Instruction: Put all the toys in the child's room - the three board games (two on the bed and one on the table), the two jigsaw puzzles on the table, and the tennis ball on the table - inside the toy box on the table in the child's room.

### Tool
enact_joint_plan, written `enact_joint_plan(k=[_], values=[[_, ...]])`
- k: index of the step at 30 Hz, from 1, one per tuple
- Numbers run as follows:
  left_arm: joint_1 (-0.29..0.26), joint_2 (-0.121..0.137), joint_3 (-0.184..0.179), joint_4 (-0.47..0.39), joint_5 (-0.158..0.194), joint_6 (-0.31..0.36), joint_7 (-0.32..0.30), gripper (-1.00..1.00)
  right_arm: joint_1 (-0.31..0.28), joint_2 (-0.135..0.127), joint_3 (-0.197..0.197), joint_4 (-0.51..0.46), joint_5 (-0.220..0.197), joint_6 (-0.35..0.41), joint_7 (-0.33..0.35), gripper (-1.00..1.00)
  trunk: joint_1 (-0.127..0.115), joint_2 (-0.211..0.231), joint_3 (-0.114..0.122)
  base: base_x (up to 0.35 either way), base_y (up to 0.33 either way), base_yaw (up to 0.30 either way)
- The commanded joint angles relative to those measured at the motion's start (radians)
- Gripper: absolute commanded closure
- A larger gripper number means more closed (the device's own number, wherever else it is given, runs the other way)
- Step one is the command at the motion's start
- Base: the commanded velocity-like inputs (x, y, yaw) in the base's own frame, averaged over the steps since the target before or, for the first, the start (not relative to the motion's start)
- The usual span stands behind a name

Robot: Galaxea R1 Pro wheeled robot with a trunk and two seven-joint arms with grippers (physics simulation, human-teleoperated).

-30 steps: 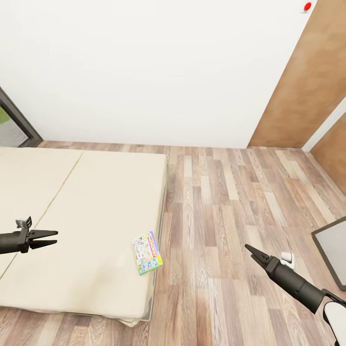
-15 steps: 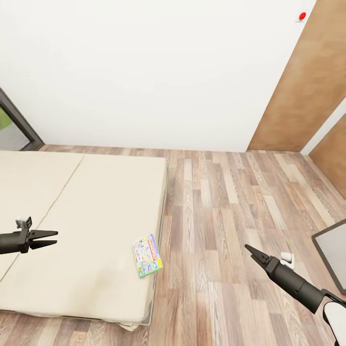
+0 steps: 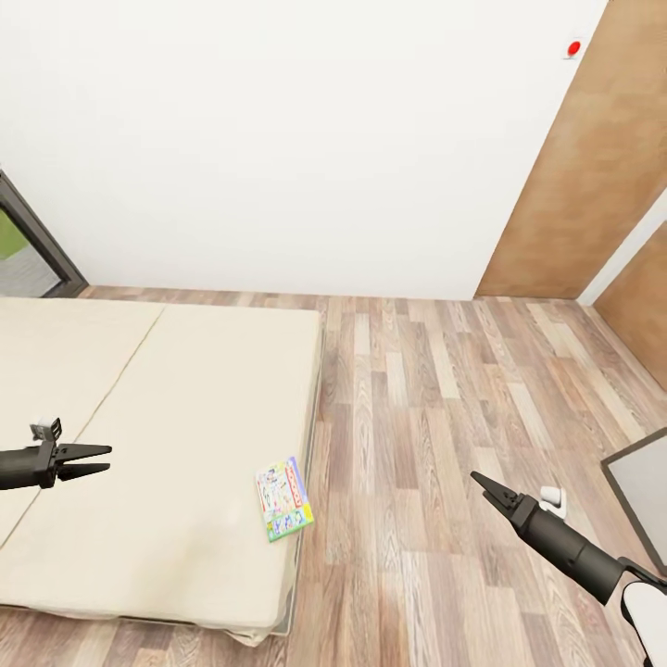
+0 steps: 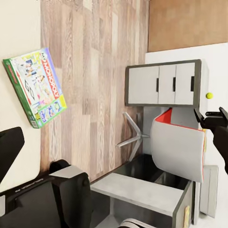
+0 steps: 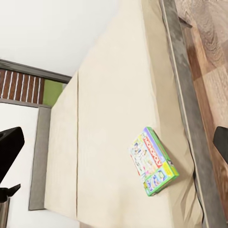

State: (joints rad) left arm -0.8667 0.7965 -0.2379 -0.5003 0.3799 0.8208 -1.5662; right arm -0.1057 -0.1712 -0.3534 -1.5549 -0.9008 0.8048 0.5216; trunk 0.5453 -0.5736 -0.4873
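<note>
Left gripper [image 3: 100, 460]: slim black fingers slightly spread, empty, hovering over the beige mattress at about 9 o'clock in the head view. Right gripper [image 3: 479, 482]: black fingers spread open with a gap between the tips, empty, above the wood plank floor [image 3: 435, 408] at about 4 o'clock.

Between the two, at roughly 6 o'clock: a flat green-edged white-and-red board game box [image 3: 283, 498], lying face up on the broad beige bed [image 3: 176, 408], near its floor-side edge and well apart from both grippers. Same box in the left wrist view [image 4: 35, 85] and the right wrist view [image 5: 153, 161], flat on the mattress beside the grey frame edge [image 5: 183, 95].

On the right arm: a small white part [image 3: 552, 498], fixed to the arm itself. At 3 o'clock: corner of a grey dark-framed panel [image 3: 644, 482]. At 12 o'clock: plain white wall [image 3: 306, 139], with a brown wooden panel [image 3: 574, 185] toward 2 o'clock.

In the left wrist view: a grey cabinet with white drawer fronts [image 4: 164, 84] and a small yellow-green ball [image 4: 209, 95] just beside it.
</note>
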Motion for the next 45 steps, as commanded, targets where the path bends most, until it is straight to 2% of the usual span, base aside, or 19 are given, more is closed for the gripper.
enact_joint_plan(k=[1, 29, 45], values=[[-0.001, 0.001, -0.007, 0.0, 0.004, 0.011, -0.005, -1.0, -0.001, 0.0, -0.001, 0.0, -0.001, 0.007, 0.002, -1.0, 0.0, -0.001, 0.0, 0.0, 0.0, 0.0], [0.0, 0.001, -0.007, 0.001, 0.004, 0.011, -0.005, -1.0, 0.0, 0.003, 0.002, 0.001, -0.001, 0.006, -0.02, -1.0, 0.0, -0.001, 0.047, 0.0, 0.0, 0.0], [0.0, 0.001, -0.007, 0.001, 0.003, 0.011, -0.005, -1.0, -0.001, 0.003, 0.004, 0.001, -0.001, -0.021, -0.034, -1.0, 0.0, -0.001, 0.073, 0.0, 0.0, 0.003]])
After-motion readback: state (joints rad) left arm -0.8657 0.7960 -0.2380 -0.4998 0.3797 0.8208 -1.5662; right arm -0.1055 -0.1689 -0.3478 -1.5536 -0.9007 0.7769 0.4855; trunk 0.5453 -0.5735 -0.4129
